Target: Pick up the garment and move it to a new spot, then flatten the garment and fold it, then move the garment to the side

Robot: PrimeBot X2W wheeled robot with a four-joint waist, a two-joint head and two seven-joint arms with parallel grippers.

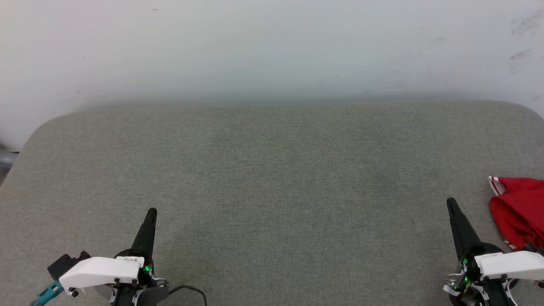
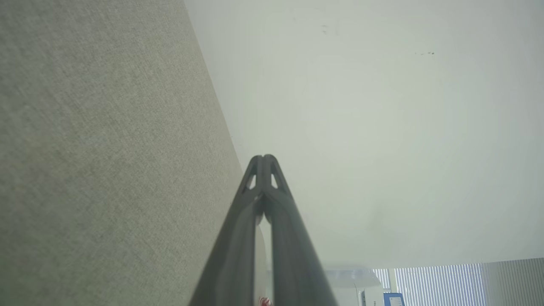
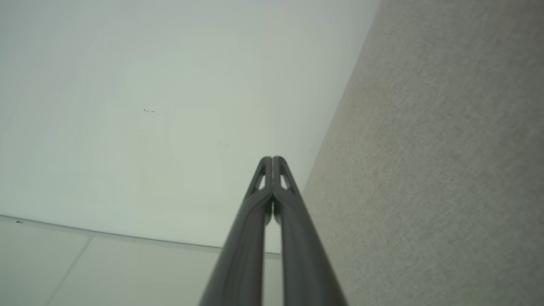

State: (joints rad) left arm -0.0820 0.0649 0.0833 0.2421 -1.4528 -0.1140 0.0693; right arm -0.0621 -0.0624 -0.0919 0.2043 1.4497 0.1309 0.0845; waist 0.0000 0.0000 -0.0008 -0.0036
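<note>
Garment (image 1: 519, 210) sits at the far right edge of the grey cloth table (image 1: 272, 178). It is a red bunched heap with striped trim (image 1: 495, 183) showing at its far-left corner. Part of it runs off the picture, so its full shape can't be told. Right gripper (image 1: 450, 204) is the nearer one: the garment lies just to its right, apart from the fingertips, and whether it touches down by the wrist I can't tell. The visible part runs roughly near-to-far along the table's right side, about parallel to that gripper's fingers. Left gripper (image 1: 151, 211) is well apart, across the table. Both grippers have their fingers pressed together with nothing between them, and both wrist views show the tips meeting against the pale wall (image 1: 272, 51). A heap at the side fits a garment waiting to be picked up or one already set aside. It looks bunched more than folded, but it is cut off, so no call. My read is that the right arm is the one placed for it, reaching sideways to its right.
</note>
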